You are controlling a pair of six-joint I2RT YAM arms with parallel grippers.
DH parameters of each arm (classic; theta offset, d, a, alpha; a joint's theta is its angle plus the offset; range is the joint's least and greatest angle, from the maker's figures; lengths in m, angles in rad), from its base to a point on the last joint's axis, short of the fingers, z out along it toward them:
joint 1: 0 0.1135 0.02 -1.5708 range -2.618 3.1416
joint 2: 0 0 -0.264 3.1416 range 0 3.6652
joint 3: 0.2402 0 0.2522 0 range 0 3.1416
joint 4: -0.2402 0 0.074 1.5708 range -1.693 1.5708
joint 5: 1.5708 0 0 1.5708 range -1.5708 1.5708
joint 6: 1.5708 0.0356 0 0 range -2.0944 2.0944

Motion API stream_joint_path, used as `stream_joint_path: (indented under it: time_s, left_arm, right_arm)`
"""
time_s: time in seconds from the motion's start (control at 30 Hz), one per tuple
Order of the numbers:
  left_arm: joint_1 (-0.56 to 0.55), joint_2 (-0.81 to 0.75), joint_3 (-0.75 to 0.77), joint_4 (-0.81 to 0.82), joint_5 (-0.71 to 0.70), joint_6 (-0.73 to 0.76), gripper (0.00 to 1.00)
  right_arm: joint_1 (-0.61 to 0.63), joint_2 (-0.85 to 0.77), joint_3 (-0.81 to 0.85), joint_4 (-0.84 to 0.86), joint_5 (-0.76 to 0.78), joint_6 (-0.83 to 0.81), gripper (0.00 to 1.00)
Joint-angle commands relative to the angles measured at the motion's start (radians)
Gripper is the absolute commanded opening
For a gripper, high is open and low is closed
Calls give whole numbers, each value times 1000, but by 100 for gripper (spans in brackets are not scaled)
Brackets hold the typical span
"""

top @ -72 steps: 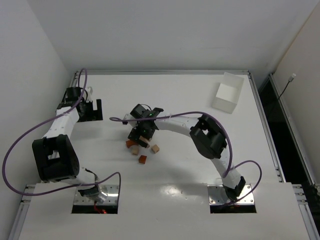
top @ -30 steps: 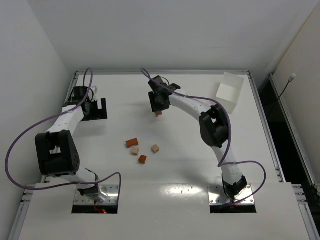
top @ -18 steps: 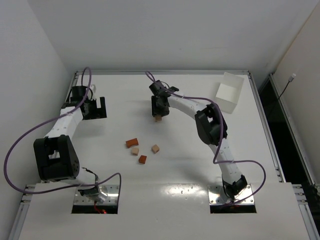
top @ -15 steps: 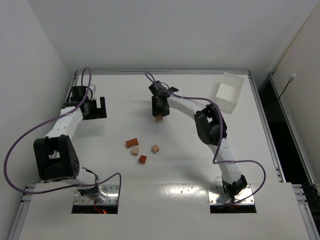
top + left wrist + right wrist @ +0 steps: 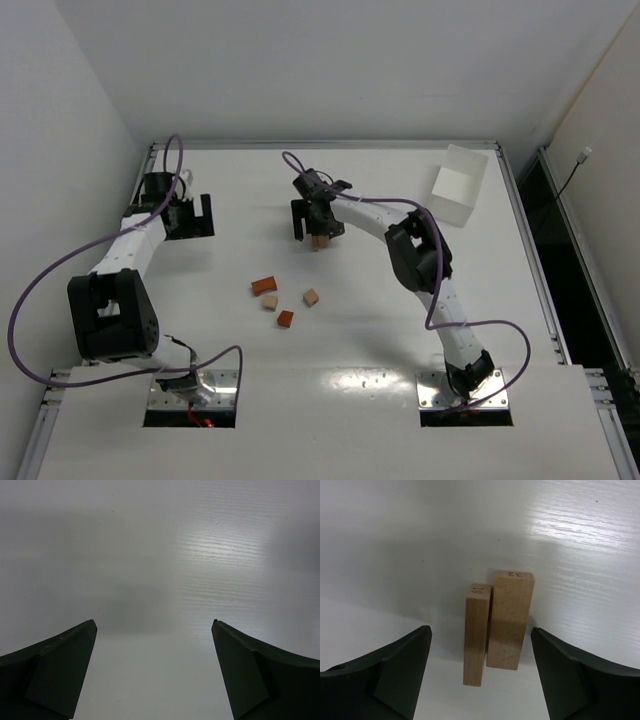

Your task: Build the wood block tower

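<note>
Two pale tan bars, one thin [image 5: 478, 635] and one thicker [image 5: 510, 625], lie side by side on the white table, touching along their long sides. My right gripper [image 5: 481, 628] is open just above them, one finger [image 5: 395, 675] on each side, touching neither. In the top view the bars [image 5: 320, 242] lie at the back middle under the right gripper [image 5: 316, 230]. Several loose wood blocks lie nearer: a reddish-brown bar [image 5: 264, 285], a tan cube [image 5: 270, 302], a reddish cube [image 5: 286, 319] and a tan cube [image 5: 311, 297]. My left gripper [image 5: 200, 215] is open and empty over bare table [image 5: 153, 622].
A white rectangular box [image 5: 456, 185] stands at the back right. The table's raised back rim [image 5: 320, 146] runs behind the arms. A purple cable [image 5: 360, 200] loops along the right arm.
My right gripper carried the tan bars from the block pile to the back middle, lowered them to the table and opened its jaws. The left arm has barely moved.
</note>
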Motion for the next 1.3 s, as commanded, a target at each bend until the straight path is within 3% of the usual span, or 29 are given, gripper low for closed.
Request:
stream_joint_path:
  time_s: [0.0, 0.13, 0.27, 0.53, 0.83, 1.1, 1.27]
  left_arm:
    - [0, -16, -9, 24, 27, -6, 100]
    - [-51, -53, -32, 24, 73, -25, 100]
    - [-195, -91, -70, 37, 38, -79, 100]
    - [-429, 17, 43, 17, -92, -240, 100]
    - [-586, 362, 369, -34, -169, -321, 72]
    - [-683, 519, 556, -75, -181, -366, 42]
    - [-721, 545, 576, -86, -181, -366, 40]
  right_arm:
    - [7, -87, -2, 45, -17, -25, 79]
    - [7, -180, 7, 78, -30, -80, 83]
    - [-23, -337, -33, 111, 32, -138, 88]
    - [-175, -667, -363, 219, 279, -367, 88]
    - [-480, -916, -685, 243, 273, -439, 88]
    - [-540, -1050, -779, 223, 255, -439, 88]
    - [-573, -1085, -806, 213, 246, -448, 88]
